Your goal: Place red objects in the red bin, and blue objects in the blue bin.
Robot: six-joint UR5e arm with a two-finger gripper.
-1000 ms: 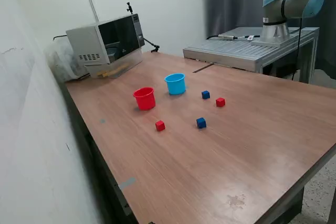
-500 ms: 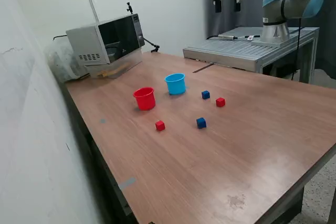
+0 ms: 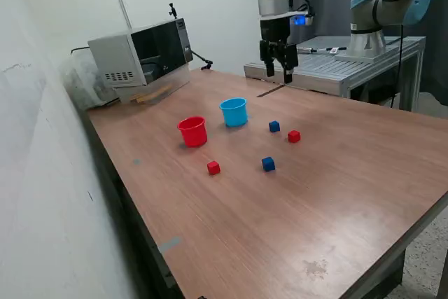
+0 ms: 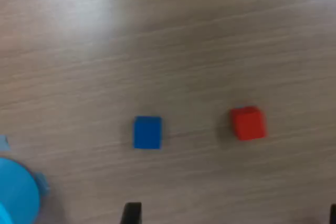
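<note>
Claw (image 3: 278, 73) open, empty, high above table.

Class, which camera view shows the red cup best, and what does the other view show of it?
The exterior view. There the whole red cup stands upright on the table, beside the blue cup, rim and opening visible. The wrist view shows none of it: only one blue cube, one red cube and the blue cup's edge.
</note>
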